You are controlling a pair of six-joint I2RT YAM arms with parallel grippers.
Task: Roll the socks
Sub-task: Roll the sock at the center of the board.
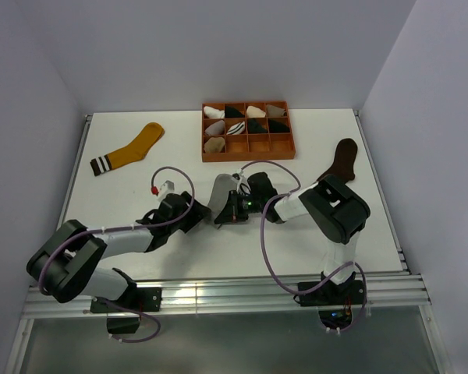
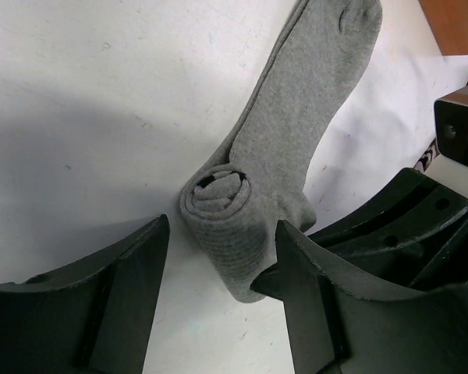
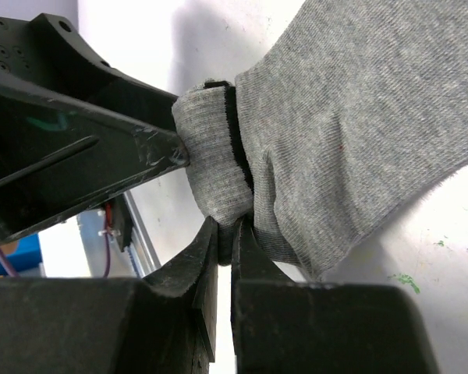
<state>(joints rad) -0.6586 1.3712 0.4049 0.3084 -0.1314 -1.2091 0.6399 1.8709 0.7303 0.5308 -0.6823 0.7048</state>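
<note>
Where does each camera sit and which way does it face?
Top external: above, behind the arms, looking down on the table; both arms show.
Left wrist: wrist-mounted, facing down at the grey sock roll inside the open left tool.
Right wrist: wrist-mounted, close on that roll, pinched by the right tool.
All share the grey sock.

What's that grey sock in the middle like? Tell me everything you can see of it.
The grey sock looks like soft ribbed knit and lies on the white table near its middle. One end is rolled into a tight spiral with a dark band showing inside, and the rest lies flat and unrolled. The right arm's jaws are shut, pinching the roll's edge. The left arm's jaws stand open on either side of the roll, one pressing against it.
</note>
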